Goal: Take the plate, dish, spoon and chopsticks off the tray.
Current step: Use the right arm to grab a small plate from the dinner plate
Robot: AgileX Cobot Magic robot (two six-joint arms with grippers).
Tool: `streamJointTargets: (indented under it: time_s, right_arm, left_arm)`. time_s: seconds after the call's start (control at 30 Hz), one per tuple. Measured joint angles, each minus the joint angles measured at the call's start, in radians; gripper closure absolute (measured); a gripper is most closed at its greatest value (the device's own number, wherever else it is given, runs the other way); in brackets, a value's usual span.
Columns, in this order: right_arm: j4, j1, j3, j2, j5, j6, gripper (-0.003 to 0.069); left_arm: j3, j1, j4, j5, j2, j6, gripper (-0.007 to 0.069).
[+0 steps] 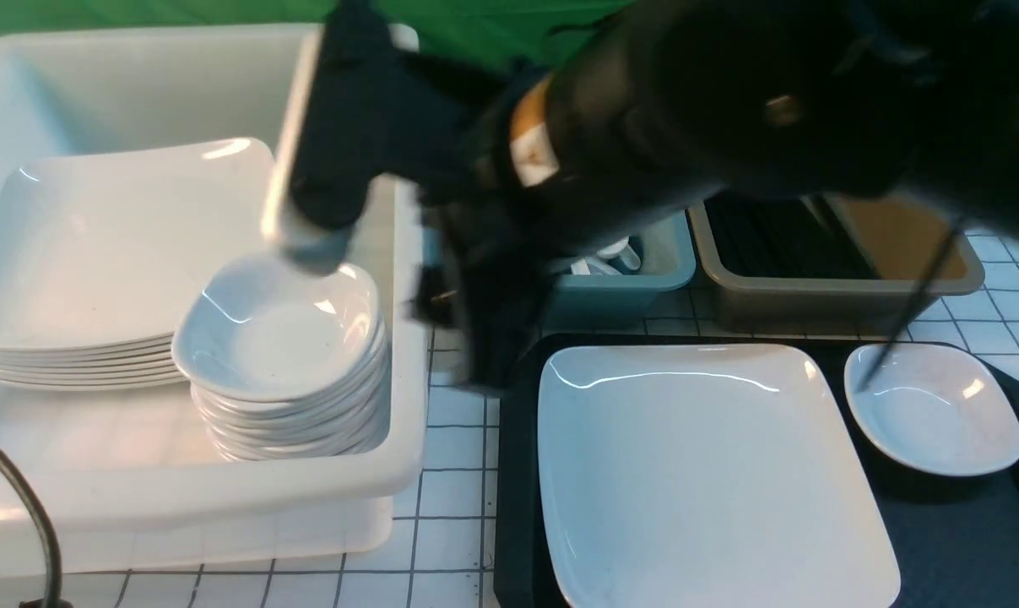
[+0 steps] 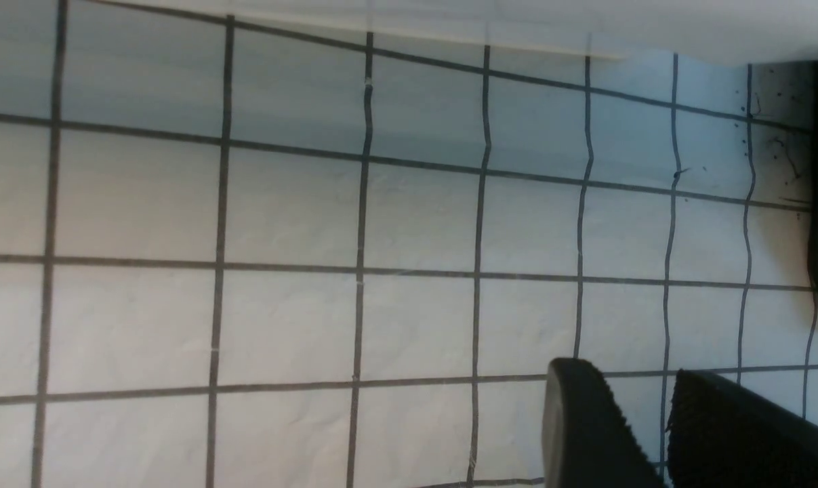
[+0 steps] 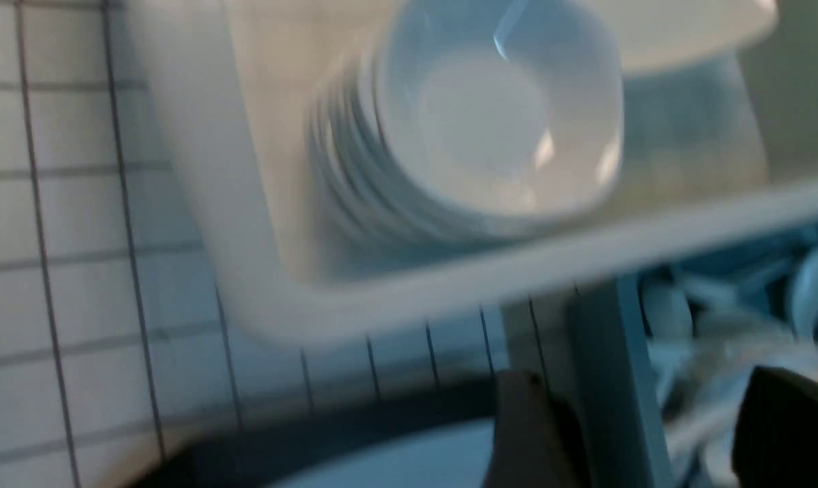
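Observation:
The large white plate (image 1: pixel 695 473) lies on the black tray (image 1: pixel 965 540), with the small white dish (image 1: pixel 931 414) at the tray's far right corner. A thin black cable or tie, hanging from my right arm, slants across the view of the dish. White spoons (image 3: pixel 808 291) lie in the teal tub (image 1: pixel 644 287); I cannot tell the task's spoon from the others. My right gripper (image 3: pixel 652 434) is open and empty over the tub's left wall, blurred in the front view (image 1: pixel 488 355). My left gripper (image 2: pixel 652 407) is over bare gridded table, its fingers slightly apart and holding nothing.
A big white bin (image 1: pixel 408 405) at the left holds a stack of small dishes (image 1: pixel 281 338) and a stack of large plates (image 1: pixel 95 253). A brown tub (image 1: pixel 847 295) with dark sticks stands behind the tray. My right arm crosses the upper part of the front view.

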Motion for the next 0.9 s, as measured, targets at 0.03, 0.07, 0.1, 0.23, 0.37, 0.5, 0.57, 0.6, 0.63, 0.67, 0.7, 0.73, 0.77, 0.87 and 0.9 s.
streamJointTargets:
  time_s: [0.03, 0.07, 0.1, 0.23, 0.37, 0.5, 0.57, 0.6, 0.63, 0.67, 0.7, 0.73, 0.77, 0.87, 0.9]
  right_arm:
    - [-0.024, 0.0, 0.0, -0.01, 0.03, 0.032, 0.0294]
    - [-0.125, -0.001, 0.002, -0.05, 0.128, 0.1, 0.0393]
    - [-0.188, -0.011, 0.01, -0.083, 0.162, 0.154, 0.0463]
    - [-0.256, -0.11, 0.075, -0.184, 0.187, 0.262, 0.0631]
    - [-0.229, -0.273, 0.203, -0.25, 0.196, 0.318, 0.0656]
    - [-0.177, -0.509, 0.453, -0.256, 0.174, 0.273, 0.0629]
    - [-0.173, -0.59, 0.557, -0.227, 0.099, 0.262, 0.0576]
    - [-0.172, -0.606, 0.592, -0.214, 0.073, 0.261, 0.0536]
    - [-0.169, -0.628, 0.621, -0.199, 0.042, 0.261, 0.0496]
    - [-0.169, -0.64, 0.644, -0.183, 0.011, 0.26, 0.0465]
    - [-0.169, -0.648, 0.666, -0.166, -0.021, 0.26, 0.0408]
    - [-0.169, -0.653, 0.677, -0.143, -0.041, 0.258, 0.0353]
    - [-0.17, -0.657, 0.685, -0.109, -0.068, 0.245, 0.0284]
    - [-0.172, -0.657, 0.688, -0.043, -0.13, 0.183, 0.0214]
    - [-0.175, -0.657, 0.688, -0.021, -0.143, 0.156, 0.0211]
  left_arm:
    - [0.0, 0.0, 0.0, 0.0, 0.0, 0.0, 0.0427]
    - [0.0, 0.0, 0.0, 0.0, 0.0, 0.0, 0.0426]
    - [0.0, 0.0, 0.0, -0.001, 0.0, 0.0, 0.0425]
    - [0.0, 0.0, -0.001, -0.003, 0.0, 0.0, 0.0423]
    - [0.0, 0.0, -0.003, -0.003, 0.0, 0.0, 0.042]
    - [0.0, 0.0, -0.005, -0.008, 0.0, 0.0, 0.0417]
    - [0.0, 0.0, -0.005, -0.008, 0.0, 0.0, 0.0417]
    - [0.0, 0.0, -0.005, -0.008, 0.0, 0.0, 0.0415]
    - [0.0, 0.0, -0.005, -0.008, 0.0, 0.0, 0.0413]
    - [0.0, 0.0, -0.006, -0.008, 0.0, 0.0, 0.0411]
    - [0.0, 0.0, -0.006, -0.01, 0.0, 0.0, 0.0409]
    - [0.0, 0.0, -0.007, -0.012, 0.0, 0.0, 0.0407]
    - [0.0, 0.0, -0.008, -0.016, 0.0, 0.0, 0.0406]
    - [0.0, 0.0, -0.008, -0.03, 0.0, 0.0, 0.0405]
    - [0.0, 0.0, -0.008, -0.035, 0.0, 0.0, 0.0405]
